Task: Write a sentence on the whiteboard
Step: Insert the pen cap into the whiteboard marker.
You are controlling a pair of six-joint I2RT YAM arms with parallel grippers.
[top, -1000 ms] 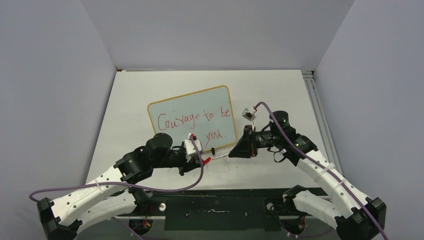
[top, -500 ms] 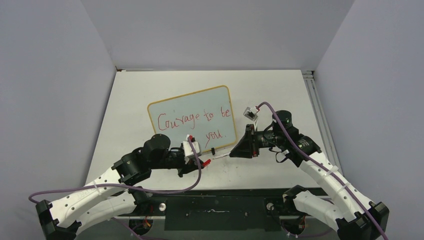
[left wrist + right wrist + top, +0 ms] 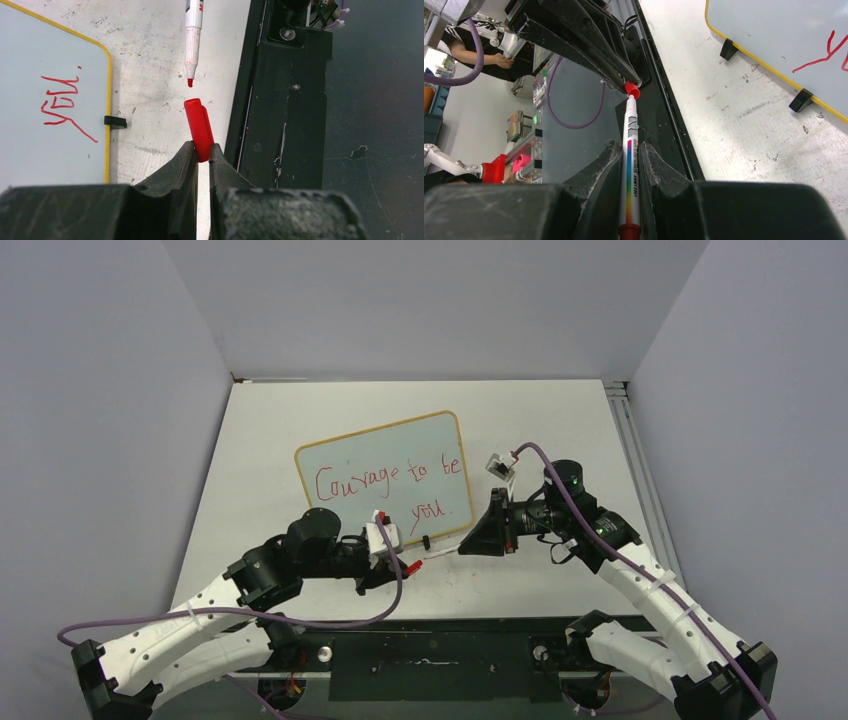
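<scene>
Pinching the red cap [image 3: 199,130] in the left gripper [image 3: 201,150] and the marker [image 3: 631,120] in the right gripper [image 3: 630,148], the robot risked the slightly skewed tip [image 3: 190,82] jamming the cap's rim.

Grey walls [image 3: 430,300], scuffed white tabletop [image 3: 570,430]

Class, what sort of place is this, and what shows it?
Likely a robotics lab test cell: grey walls enclose a scuffed table, left arm and right arm bolted at its edge, a person beyond.
</scene>
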